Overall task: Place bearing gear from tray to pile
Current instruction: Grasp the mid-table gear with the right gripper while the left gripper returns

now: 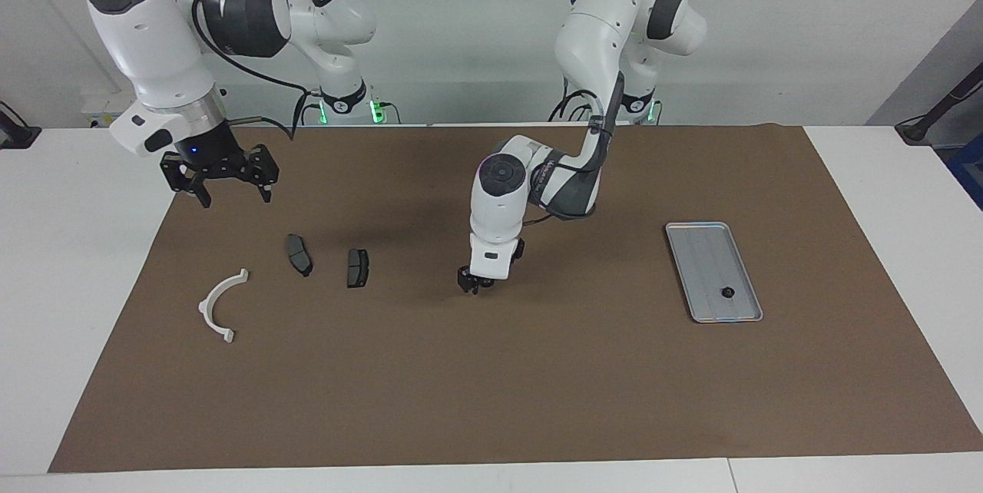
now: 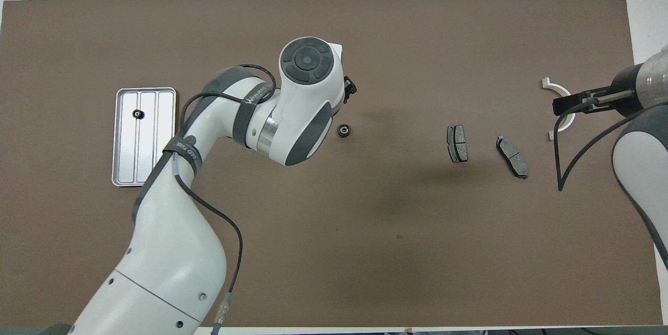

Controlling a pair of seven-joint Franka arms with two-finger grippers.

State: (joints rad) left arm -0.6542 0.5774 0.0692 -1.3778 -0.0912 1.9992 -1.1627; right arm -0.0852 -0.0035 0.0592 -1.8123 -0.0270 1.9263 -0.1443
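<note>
Left gripper [image 1: 474, 287] spread open and empty, low above a loose bearing gear [image 2: 343, 130] at mid-surface.

Lying flat on the brown mat [image 1: 537, 385], free of both fingers, roughly midway between the tray [image 1: 695, 226] and the pile [image 1: 299, 254], well apart from each. Toward the left arm's end of the surface [image 1: 77, 263], resting inside the ridged tray, a second gear [image 1: 726, 292]. Toward the right arm's end, spread loosely: two dark brake pads [image 1: 357, 267] side by side, then a white bracket [image 1: 221, 304], farther from the robots than the pads. Raised over the mat's edge near the pile, waiting: right gripper [image 1: 227, 190], jaws wide apart, holding nothing.
</note>
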